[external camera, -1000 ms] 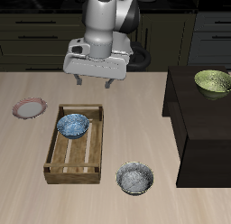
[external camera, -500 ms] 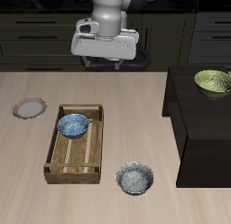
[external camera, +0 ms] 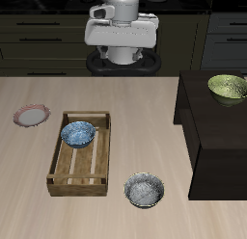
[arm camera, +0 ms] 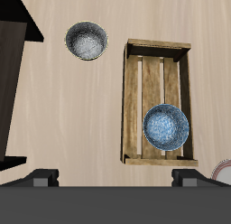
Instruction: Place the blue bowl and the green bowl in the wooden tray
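Observation:
The blue bowl (external camera: pixel 78 134) (arm camera: pixel 167 128) rests inside the wooden tray (external camera: pixel 56 168) (arm camera: pixel 127 101), at the tray's far end. On top of a dark raised block sits the green bowl (external camera: pixel 228 87); the wrist view does not take it in. My gripper (external camera: pixel 121 48) (arm camera: pixel 115 178) hangs high over the back of the table, well above and behind the tray. It is open, its fingertips (arm camera: pixel 41 178) wide apart with nothing between them.
A grey-white speckled bowl (external camera: pixel 144 190) (arm camera: pixel 86 40) stands on the table near the front edge, beside the tray. A small pink plate (external camera: pixel 31 115) (arm camera: pixel 223 172) lies on the tray's other side. The dark block (external camera: pixel 217 137) (arm camera: pixel 13 92) rises above the tabletop.
My gripper has risen and drawn back from above the tray toward the robot's base. The bowls and the tray have stayed put.

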You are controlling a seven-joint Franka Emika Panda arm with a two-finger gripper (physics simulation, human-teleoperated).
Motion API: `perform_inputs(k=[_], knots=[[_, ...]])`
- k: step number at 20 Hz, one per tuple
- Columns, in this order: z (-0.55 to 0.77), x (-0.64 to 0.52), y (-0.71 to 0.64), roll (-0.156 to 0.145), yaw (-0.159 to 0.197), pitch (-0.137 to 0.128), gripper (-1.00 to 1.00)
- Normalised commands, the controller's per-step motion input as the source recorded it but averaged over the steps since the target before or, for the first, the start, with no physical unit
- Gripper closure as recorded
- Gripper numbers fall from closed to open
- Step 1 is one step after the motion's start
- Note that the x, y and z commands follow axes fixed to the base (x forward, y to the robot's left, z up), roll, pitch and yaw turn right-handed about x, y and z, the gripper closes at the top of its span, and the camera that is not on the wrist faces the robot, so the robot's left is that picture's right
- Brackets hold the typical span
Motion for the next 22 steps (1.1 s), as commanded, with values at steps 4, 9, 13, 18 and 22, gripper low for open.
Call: perform_inputs(k=[4,9,13,18,22], knots=[[0.19,0.19,0.52,0.047,-0.009,0.032,-1.0],[0.11,0.1,0.41,0.024,0.011,-0.005,-1.0],[0.16,0.21,0.47,0.021,-0.026,0.006,-1.0],[0.16,0.22,0.43,0.004,-0.002,0.0,-1.0],[0.07,0.25,0.18,-0.014,-0.015,0.024,-1.0]])
